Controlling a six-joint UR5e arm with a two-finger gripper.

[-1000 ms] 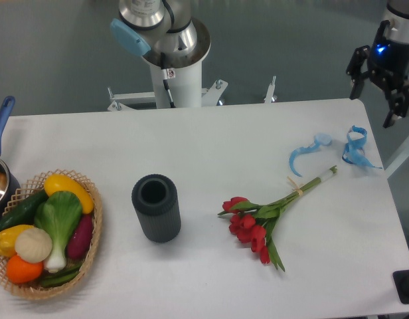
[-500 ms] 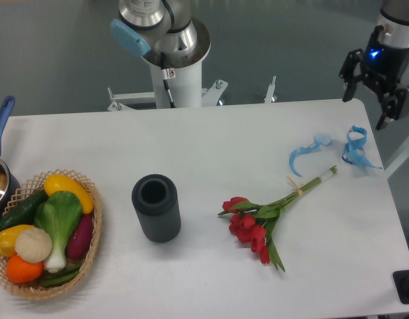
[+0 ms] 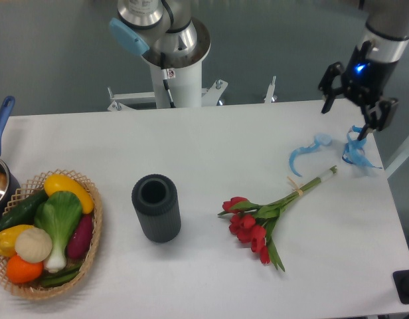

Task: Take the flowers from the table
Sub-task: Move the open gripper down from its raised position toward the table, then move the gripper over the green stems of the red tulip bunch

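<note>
The flowers [image 3: 265, 216] lie flat on the white table [image 3: 211, 146], right of centre: red tulip heads toward the front, pale green stems tied together and pointing up to the right. My gripper [image 3: 346, 119] hangs open and empty above the table's far right corner, up and to the right of the stem ends. It touches nothing.
Two curly blue ribbons [image 3: 307, 151] [image 3: 355, 147] lie next to the stem ends, below the gripper. A dark ribbed cylinder vase [image 3: 156, 207] stands left of the flowers. A wicker basket of vegetables [image 3: 45, 232] and a blue-handled pot [image 3: 0, 163] sit at the left edge. The arm's base [image 3: 171, 63] is behind.
The gripper has moved left, from beyond the table's right edge to above the far right corner. The flowers and other objects have not moved.
</note>
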